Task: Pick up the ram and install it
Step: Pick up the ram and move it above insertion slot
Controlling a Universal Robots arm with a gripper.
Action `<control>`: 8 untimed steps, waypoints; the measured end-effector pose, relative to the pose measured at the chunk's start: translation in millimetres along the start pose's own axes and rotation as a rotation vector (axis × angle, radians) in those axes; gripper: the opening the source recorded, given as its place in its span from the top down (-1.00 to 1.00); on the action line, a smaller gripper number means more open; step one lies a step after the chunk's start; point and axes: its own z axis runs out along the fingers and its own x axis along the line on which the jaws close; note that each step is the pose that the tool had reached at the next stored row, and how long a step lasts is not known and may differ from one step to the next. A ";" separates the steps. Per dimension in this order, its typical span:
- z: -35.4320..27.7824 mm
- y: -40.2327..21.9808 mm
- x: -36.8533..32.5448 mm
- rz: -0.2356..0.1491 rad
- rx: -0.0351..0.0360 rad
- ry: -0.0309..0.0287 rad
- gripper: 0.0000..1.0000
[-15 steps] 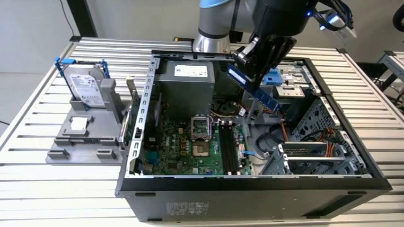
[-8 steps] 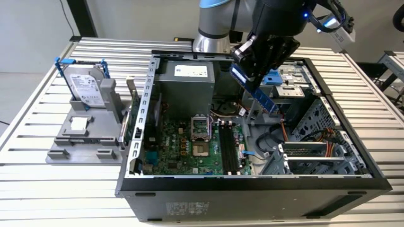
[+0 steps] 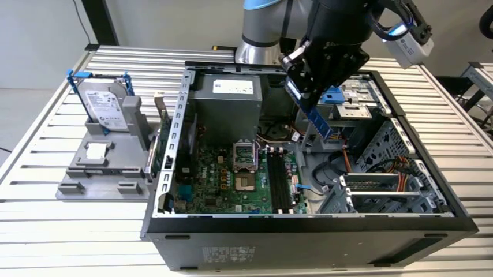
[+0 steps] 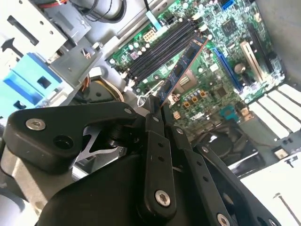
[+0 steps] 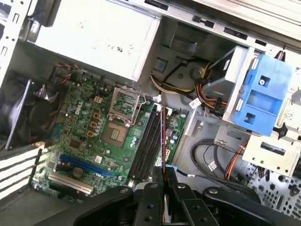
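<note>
The ram [image 3: 317, 117] is a thin bluish stick hanging tilted above the open computer case [image 3: 308, 222], over its motherboard [image 3: 231, 184]. My gripper [image 3: 303, 86] is shut on the stick near its middle. In the second wrist view the ram [image 4: 182, 68] juts out from the gripper [image 4: 155, 112] toward the long black memory slots [image 4: 157, 51]. Seen edge-on in the first wrist view, the ram [image 5: 163, 134] lines up roughly along the black slots [image 5: 148, 141], held by the gripper [image 5: 163, 173]. The stick is still above the slots, apart from them.
A silver hard drive with blue rails [image 3: 105, 105] stands in a grey holder [image 3: 100, 170] at the exterior view's left. Inside the case are the power supply [image 3: 227, 104], a blue drive bracket [image 5: 261, 96], loose cables [image 5: 211, 157], a fan [image 5: 28, 117] and the CPU socket [image 5: 115, 134].
</note>
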 end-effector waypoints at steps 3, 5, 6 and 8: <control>0.1 0.0 0.0 0.055 -0.0010 -0.0016 1.00; 0.1 0.0 0.0 0.089 -0.0016 -0.0026 1.00; 0.2 0.0 0.0 0.107 -0.0020 -0.0031 1.00; 0.2 0.0 0.0 0.141 -0.0025 -0.0041 1.00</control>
